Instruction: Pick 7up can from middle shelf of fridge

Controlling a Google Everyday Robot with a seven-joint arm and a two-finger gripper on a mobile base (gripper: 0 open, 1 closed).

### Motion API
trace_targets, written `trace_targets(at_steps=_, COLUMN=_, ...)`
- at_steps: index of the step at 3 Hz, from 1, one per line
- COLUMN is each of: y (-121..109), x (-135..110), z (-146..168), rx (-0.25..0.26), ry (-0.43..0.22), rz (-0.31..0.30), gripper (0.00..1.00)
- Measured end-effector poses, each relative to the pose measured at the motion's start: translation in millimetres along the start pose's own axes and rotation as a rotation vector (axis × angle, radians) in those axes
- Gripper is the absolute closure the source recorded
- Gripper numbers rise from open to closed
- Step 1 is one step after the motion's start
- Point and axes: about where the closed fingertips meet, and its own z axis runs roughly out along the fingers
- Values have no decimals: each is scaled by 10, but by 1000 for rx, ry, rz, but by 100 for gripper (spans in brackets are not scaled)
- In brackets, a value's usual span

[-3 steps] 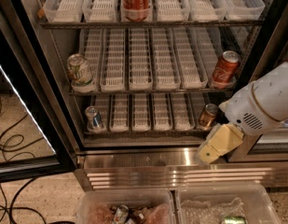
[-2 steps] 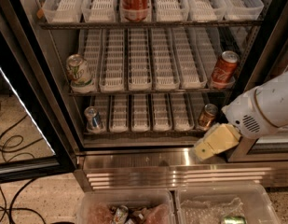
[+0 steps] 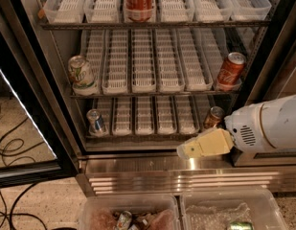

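Note:
The 7up can (image 3: 81, 75), pale green and white with a silver top, stands tilted at the far left of the middle shelf (image 3: 152, 94), a wire rack with long white slotted trays. The fridge (image 3: 186, 169) stands open, with a black frame and a stainless steel base. My gripper (image 3: 198, 146), yellowish on a white arm, hangs low at the right, in front of the steel base. It is below the lower shelf and far to the right of and below the 7up can. It holds nothing that I can see.
A red cola can (image 3: 230, 70) leans at the right of the middle shelf, and another (image 3: 139, 1) stands on the top shelf. A small blue-silver can (image 3: 96, 122) and a brown can (image 3: 213, 117) sit on the lower shelf. Two clear bins (image 3: 181, 202) lie on the floor. The glass door (image 3: 23, 143) is open at the left.
My gripper and arm have moved to the left along the fridge's base. The cans have not moved.

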Motion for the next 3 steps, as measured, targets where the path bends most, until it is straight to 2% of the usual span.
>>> trace_targets(at_steps=1, y=16, x=18, z=7, rx=-1, ry=1, rz=4, gripper=0)
trace_targets(at_steps=2, y=66, x=-65, z=126, rx=-19, ry=-105, rz=54, gripper=0)
trace_targets(at_steps=3, y=117, x=-242, z=90, rx=-34, ry=-167, rz=101, gripper=0)
